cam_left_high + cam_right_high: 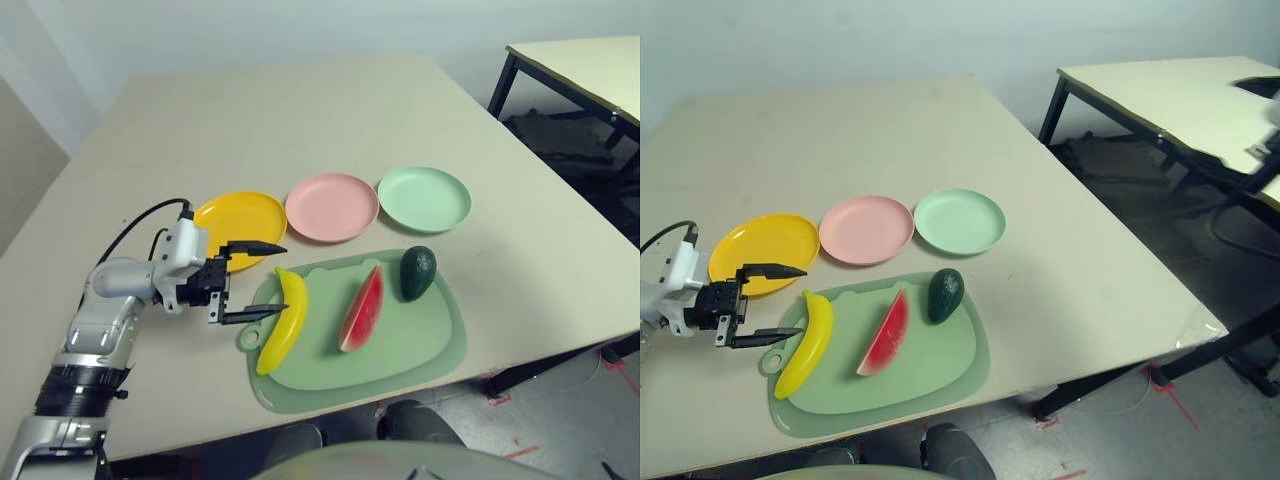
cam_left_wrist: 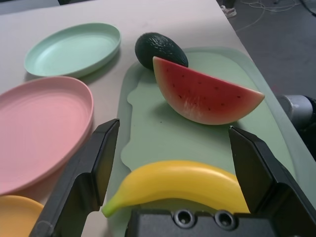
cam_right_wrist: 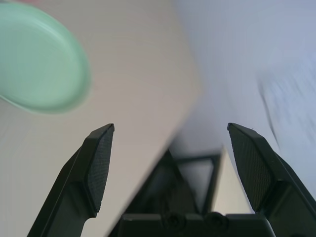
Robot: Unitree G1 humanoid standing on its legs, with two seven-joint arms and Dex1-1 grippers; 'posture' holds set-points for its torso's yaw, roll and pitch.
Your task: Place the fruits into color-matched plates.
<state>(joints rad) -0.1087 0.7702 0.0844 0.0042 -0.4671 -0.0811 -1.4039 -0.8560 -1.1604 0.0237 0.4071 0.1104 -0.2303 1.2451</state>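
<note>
The banana [image 1: 283, 320], watermelon wedge [image 1: 362, 310] and avocado [image 1: 418, 272] all lie on the pale green cutting mat [image 1: 420, 345], the banana at the handle end, the wedge in the middle, the avocado at the far corner. Just beyond the mat stand three plates in a row: the yellow plate [image 1: 240, 218] nearest the handle end, the pink plate [image 1: 332, 206] in the middle, the mint plate [image 1: 424, 198] beyond the avocado. The left gripper [image 1: 262, 282] hovers beside the mat's handle end, jaws spread wide and holding nothing, pointing at the banana. The right gripper [image 3: 170, 165] is raised off the surface [image 1: 300, 110] past the mint plate, jaws wide apart, empty
</note>
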